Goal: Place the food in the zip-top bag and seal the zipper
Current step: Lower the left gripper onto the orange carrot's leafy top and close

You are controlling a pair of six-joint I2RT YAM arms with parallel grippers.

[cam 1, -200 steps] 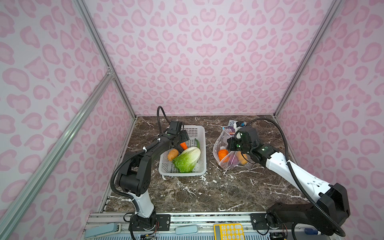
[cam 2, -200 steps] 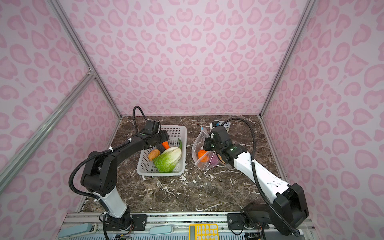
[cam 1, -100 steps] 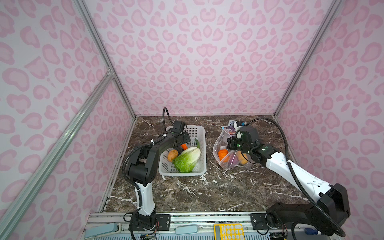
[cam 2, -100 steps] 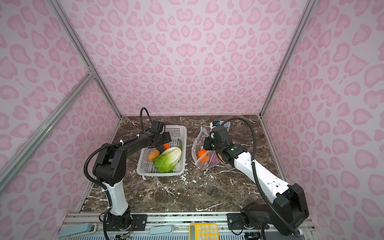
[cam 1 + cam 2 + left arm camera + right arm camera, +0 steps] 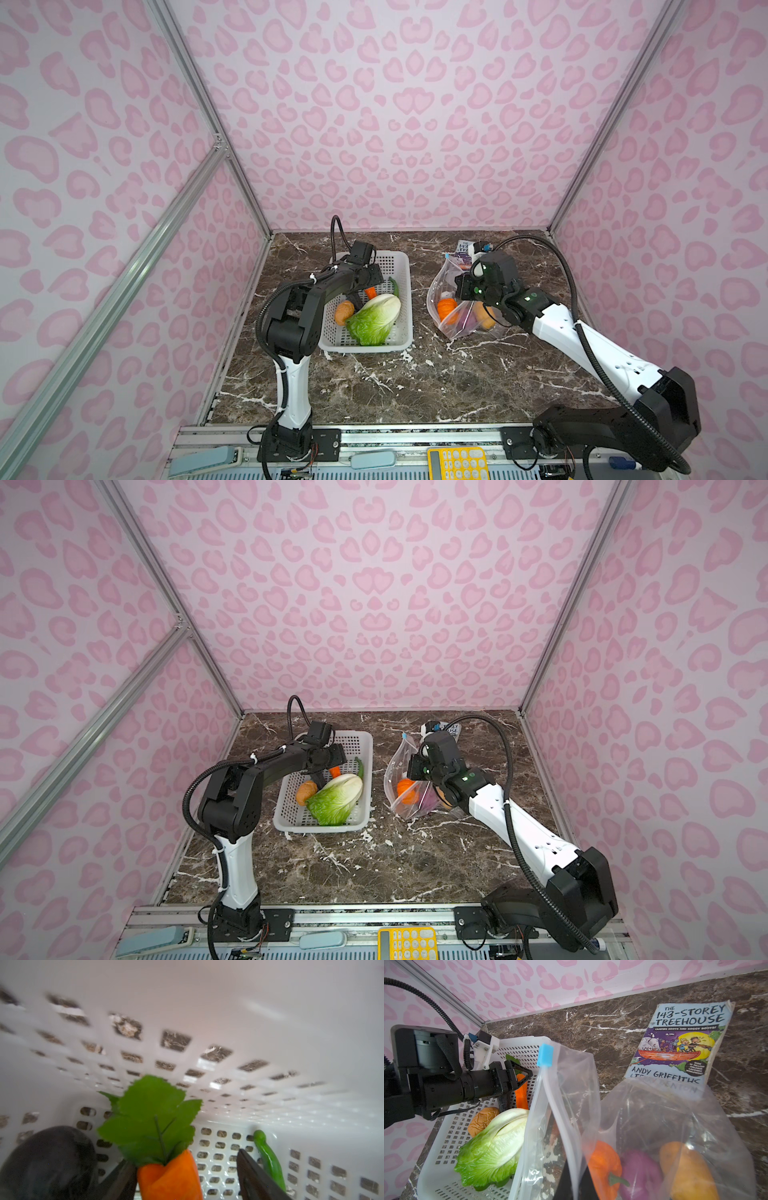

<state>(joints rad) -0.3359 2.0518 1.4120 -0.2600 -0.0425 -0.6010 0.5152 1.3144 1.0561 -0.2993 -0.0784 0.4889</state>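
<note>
Swinging in with the gripper sinking since a second ago, the left arm's elbow is now standing almost over its base, while the right arm and the bag are staying where they were. The left gripper (image 5: 182, 1165) is reaching into the white basket (image 5: 365, 347) with its jaws released, straddling the carrot (image 5: 168, 1178); one finger is lying against the carrot and the other is standing clear of it. The small green piece (image 5: 268, 1157) is lying along the basket wall just beside that clear finger, and the perforated wall is sitting close ahead. The cabbage (image 5: 374, 318) and a potato (image 5: 344, 312) are filling the near half of the basket.

The right gripper (image 5: 462, 291) is clenched on the zip-top bag (image 5: 654, 1115), holding its mouth up and open, with the blue slider (image 5: 545, 1054) sitting at the raised end. The pumpkin (image 5: 602, 1163), onion (image 5: 639, 1172) and second potato (image 5: 685, 1167) are lying inside. A strip of bare table (image 5: 415, 382) is separating basket from bag, and a book (image 5: 679, 1043) is lying beyond the bag.
</note>
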